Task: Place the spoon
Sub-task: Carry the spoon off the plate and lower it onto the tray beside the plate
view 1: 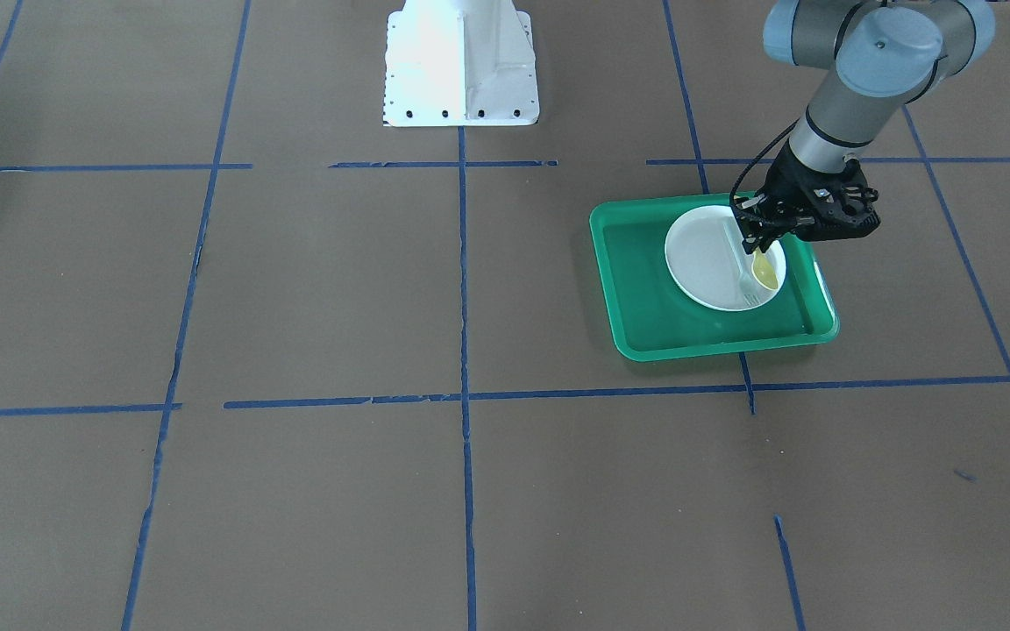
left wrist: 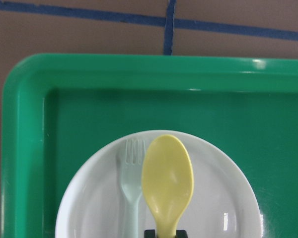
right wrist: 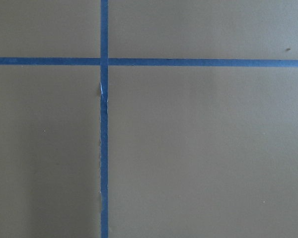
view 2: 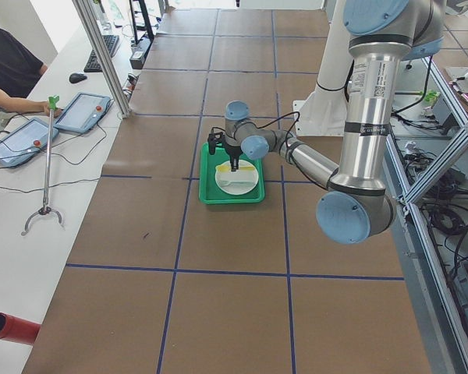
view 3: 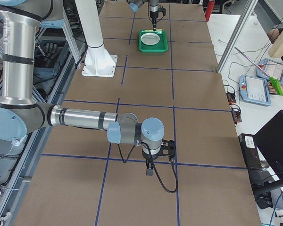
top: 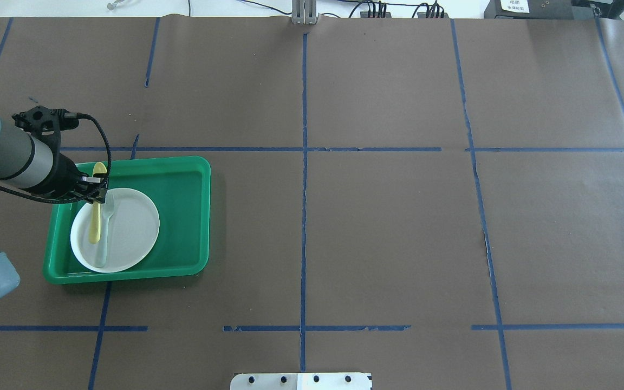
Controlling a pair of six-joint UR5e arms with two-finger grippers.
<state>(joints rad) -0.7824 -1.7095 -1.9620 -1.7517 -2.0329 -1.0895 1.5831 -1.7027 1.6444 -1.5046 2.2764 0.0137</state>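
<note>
Green tray (top: pixel 182 179) sits under the left gripper (view 1: pixel 755 244), with the white plate (top: pixel 133 222) directly below it. Jaws pinch the spoon (left wrist: pixel 167 181) near its neck, bowl pointing forward over the plate, just beside the fork (left wrist: pixel 132 183). Risk: released from height, the spoon bounces onto the fork or off the plate. Right gripper (view 3: pixel 150 168): cannot tell its grip.

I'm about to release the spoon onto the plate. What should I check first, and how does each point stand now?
1. Left gripper shut on spoon: ok.
2. Spoon bowl over white plate: ok.
3. Spoon beside fork, not crossing it in the wrist view: ok.
4. Spoon resting on plate: cannot tell.
5. Plate sits inside green tray: ok.
6. Right gripper far from tray: ok.
</note>
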